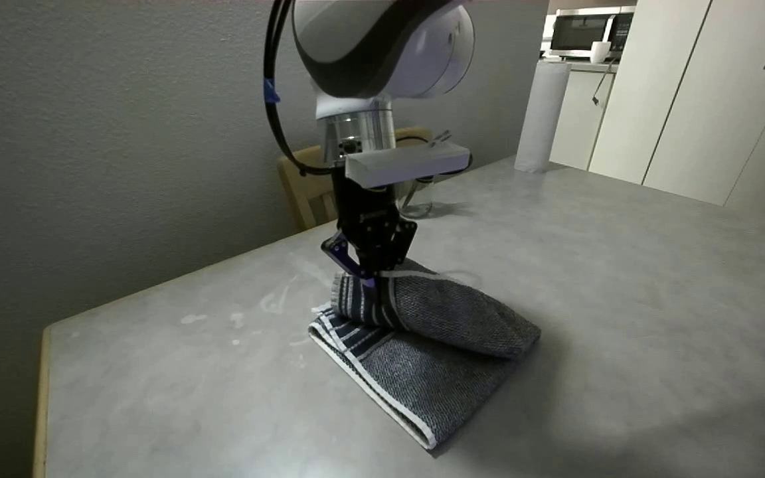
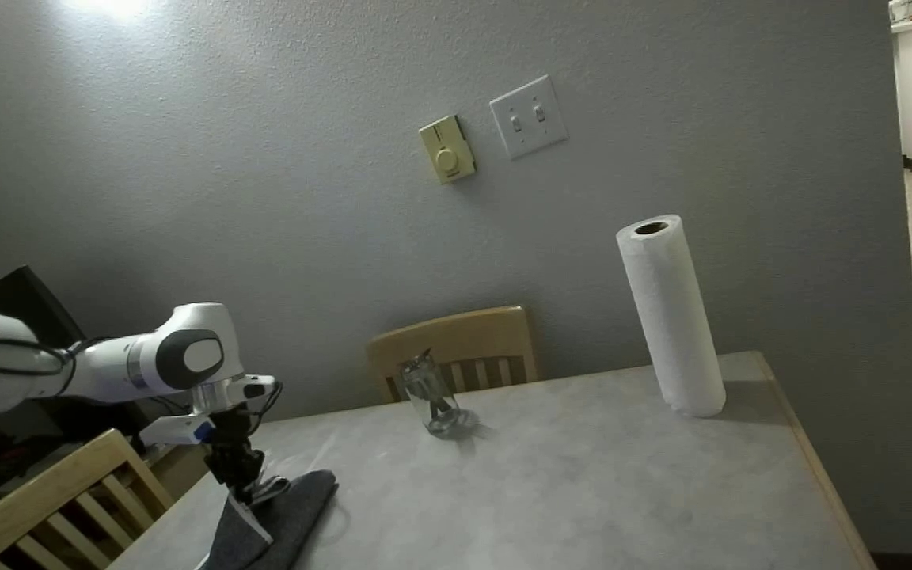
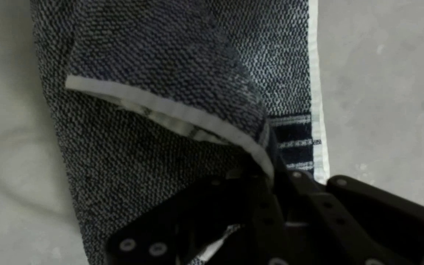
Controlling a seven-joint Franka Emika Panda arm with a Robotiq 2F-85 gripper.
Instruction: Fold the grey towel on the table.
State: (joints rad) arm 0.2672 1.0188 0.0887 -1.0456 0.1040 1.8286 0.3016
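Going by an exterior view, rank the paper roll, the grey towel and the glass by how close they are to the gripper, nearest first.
1. Grey towel: right at the gripper, which pinches its edge.
2. Glass: farther along the table, a wooden chair behind it.
3. Paper roll: farthest, near the table's corner.

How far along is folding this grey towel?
Done: the grey towel looks doubled already, its lower part showing stacked white edges. In hand: the claw pinches the striped end of an upper flap. Left: that flap bulges, so probably laying it flat and letting go.
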